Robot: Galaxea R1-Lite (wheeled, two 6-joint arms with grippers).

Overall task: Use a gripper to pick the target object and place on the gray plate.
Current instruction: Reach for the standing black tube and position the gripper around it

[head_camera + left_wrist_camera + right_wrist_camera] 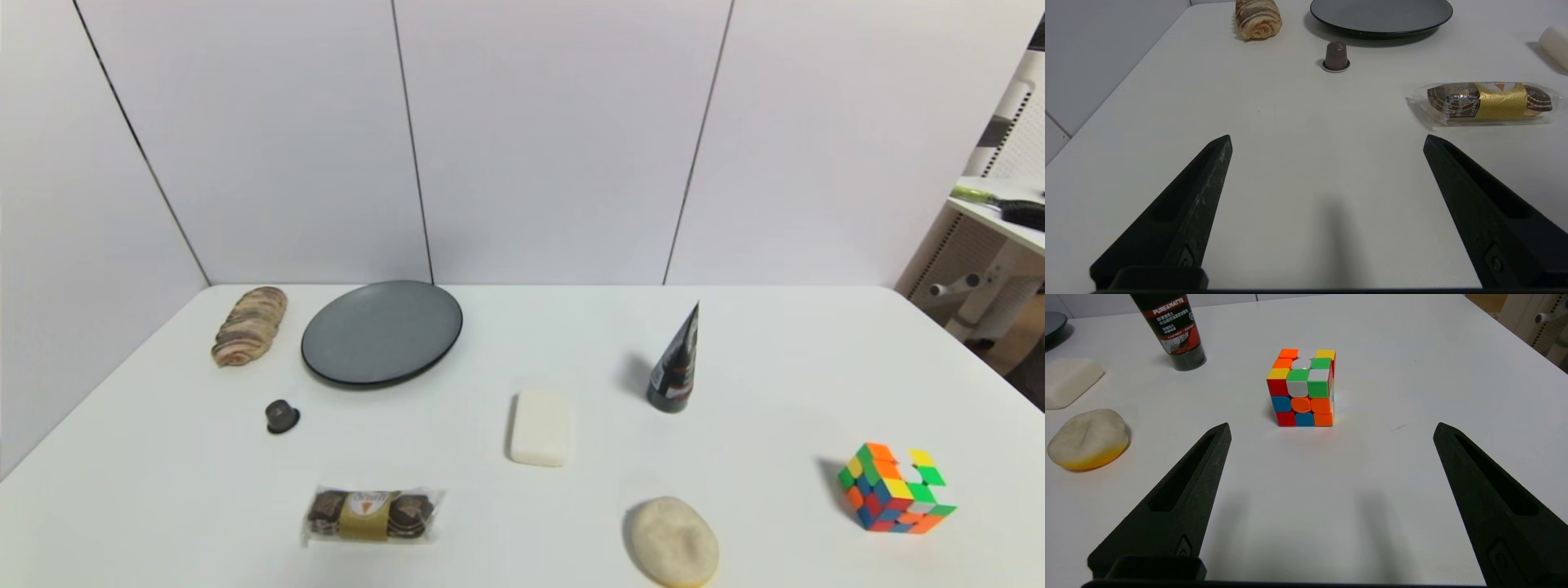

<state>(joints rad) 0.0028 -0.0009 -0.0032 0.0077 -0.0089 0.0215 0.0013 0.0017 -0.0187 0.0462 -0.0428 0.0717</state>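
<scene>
The black squeeze tube (676,364) stands upright on its cap right of the table's centre, crimped end up; it also shows in the right wrist view (1172,328). The gray plate (381,331) lies at the back left, also in the left wrist view (1381,14). Neither gripper shows in the head view. My left gripper (1327,139) is open and empty over bare table near the front left. My right gripper (1331,426) is open and empty near the front right, just short of the colour cube.
A colour cube (894,488) sits front right. A white soap bar (540,426) lies mid-table, a pale round bun (672,541) at the front. A wrapped chocolate snack (371,514), a brown capsule (282,416) and a striped bread roll (249,325) lie on the left.
</scene>
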